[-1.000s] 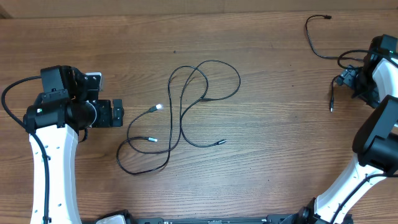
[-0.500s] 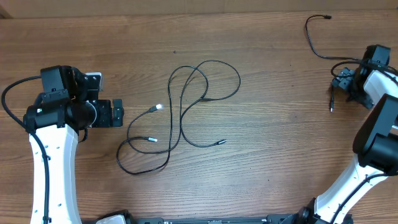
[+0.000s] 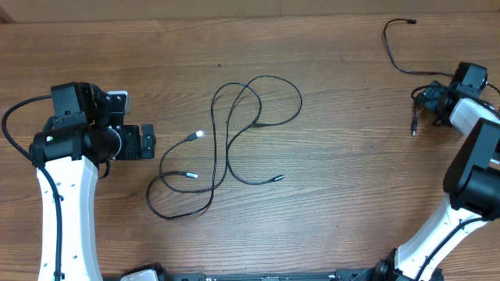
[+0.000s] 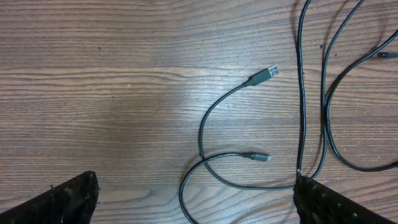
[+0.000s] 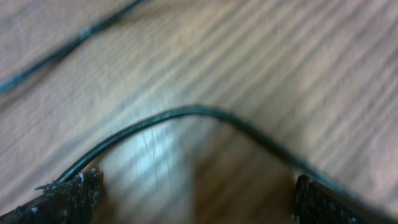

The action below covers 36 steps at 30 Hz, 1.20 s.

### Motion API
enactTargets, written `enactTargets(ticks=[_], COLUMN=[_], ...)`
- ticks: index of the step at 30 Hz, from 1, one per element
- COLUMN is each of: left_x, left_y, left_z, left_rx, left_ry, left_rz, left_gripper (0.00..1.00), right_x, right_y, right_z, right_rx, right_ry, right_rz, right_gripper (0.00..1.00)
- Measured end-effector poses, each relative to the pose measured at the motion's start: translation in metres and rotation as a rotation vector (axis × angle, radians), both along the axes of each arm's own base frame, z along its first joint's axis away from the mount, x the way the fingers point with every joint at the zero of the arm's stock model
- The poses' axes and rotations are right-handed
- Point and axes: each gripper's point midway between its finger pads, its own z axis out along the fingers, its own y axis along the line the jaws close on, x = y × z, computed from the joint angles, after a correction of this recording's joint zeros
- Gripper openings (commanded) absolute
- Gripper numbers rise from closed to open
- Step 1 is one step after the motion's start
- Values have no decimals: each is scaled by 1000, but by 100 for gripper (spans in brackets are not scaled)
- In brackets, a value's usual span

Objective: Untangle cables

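Left gripper (image 3: 147, 142) at nine o'clock, jaws apart and empty, bare table (image 3: 336, 234) around it. Looped cables (image 4: 303, 93) lie mid-table, clear of every edge. At three o'clock, the right gripper (image 3: 428, 98), jaws spread, straddles a separate strand (image 5: 193, 111) near the right edge.

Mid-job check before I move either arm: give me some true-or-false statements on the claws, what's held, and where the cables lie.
1. The left claw and the right claw are both open. True.
2. The left claw grips the silver-tipped plug. False: the plug lies free on the table, ahead of the claw.
3. One separate cable lies by the right arm, apart from the looped cables mid-table. True.
4. The right claw hovers over the looped cables. False: it is at the table's right side, over the separate cable.
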Motion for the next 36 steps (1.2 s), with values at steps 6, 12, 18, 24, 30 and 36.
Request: enactTargets(ticks=[6,12,18,24,30,36], left_x=[0,0,0,0,0,0], left_y=[0,0,0,0,0,0], left_z=[0,0,0,0,0,0], left_rx=[0,0,0,0,0,0], left_ry=[0,0,0,0,0,0], left_rz=[0,0,0,0,0,0], left_gripper=[100,100,100,100,100,100], right_x=[20,27,19,4,7,14], right_y=[-21,-51,-89,-124,-128,-113], right_z=[-4,-5,-3,0,4,7], right_rx=[-70,-137,-169,-166,-116,-33], right_ry=[-76,-142,-209,-267,-332,-357], right_rz=[-17,-49,-98,-142,-98,-43], right_gripper=[100,100,100,100,100,100])
